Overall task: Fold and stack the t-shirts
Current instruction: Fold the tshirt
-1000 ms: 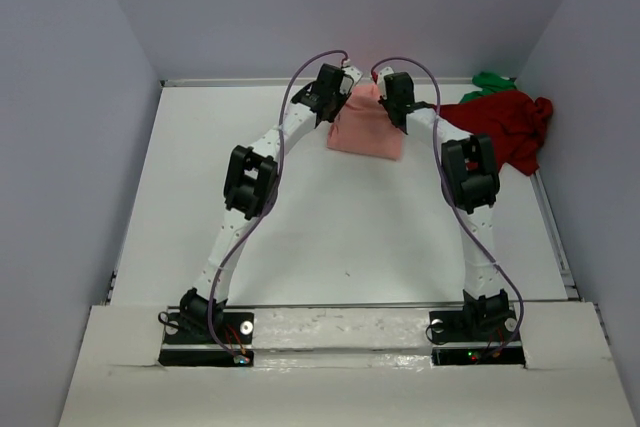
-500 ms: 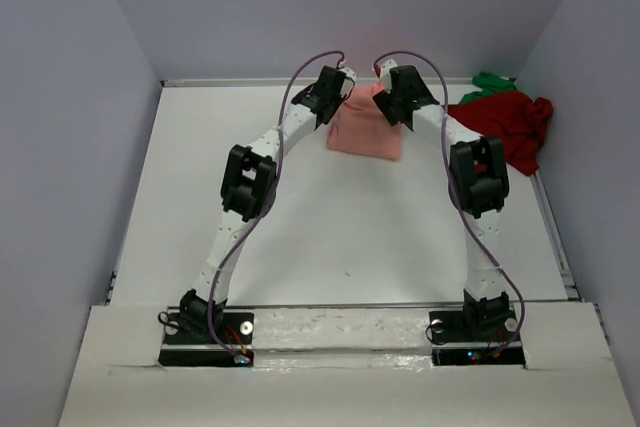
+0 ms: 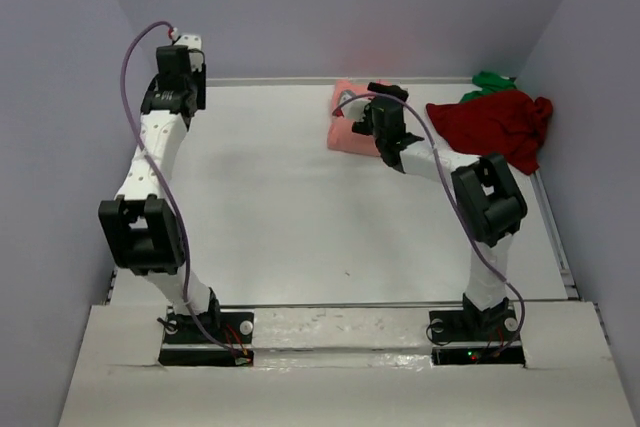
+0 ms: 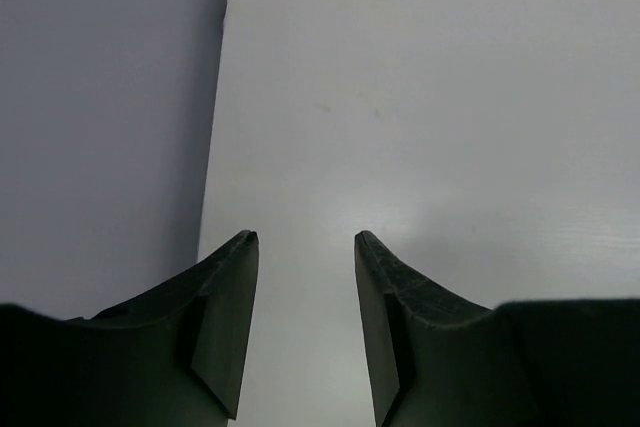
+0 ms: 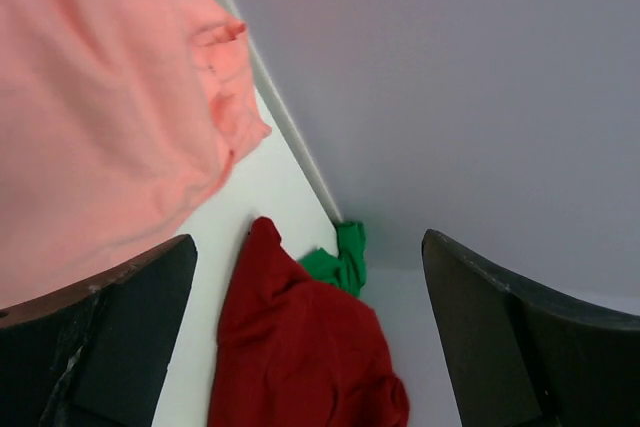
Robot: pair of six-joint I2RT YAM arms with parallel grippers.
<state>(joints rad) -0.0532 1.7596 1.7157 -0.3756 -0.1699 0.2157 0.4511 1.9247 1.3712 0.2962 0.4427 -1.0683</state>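
Salmon-pink t-shirt (image 3: 345, 133) lay folded at the far edge of the bench (image 3: 300, 207), partly under the right end effector (image 3: 368, 117); dark red t-shirt (image 3: 495, 127) and green t-shirt (image 3: 490, 80) lay far right. Left wrist view: left end effector (image 4: 305, 239) spread, empty. Right wrist view: jaws spread wide, empty.

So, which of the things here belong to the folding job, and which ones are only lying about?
Belong to the job:
- salmon-pink t-shirt, a compact bundle
- dark red t-shirt, crumpled
- green t-shirt, a small crumple behind the red one

Not part of it:
- no stray item that I can see
- only the white table and the grey walls
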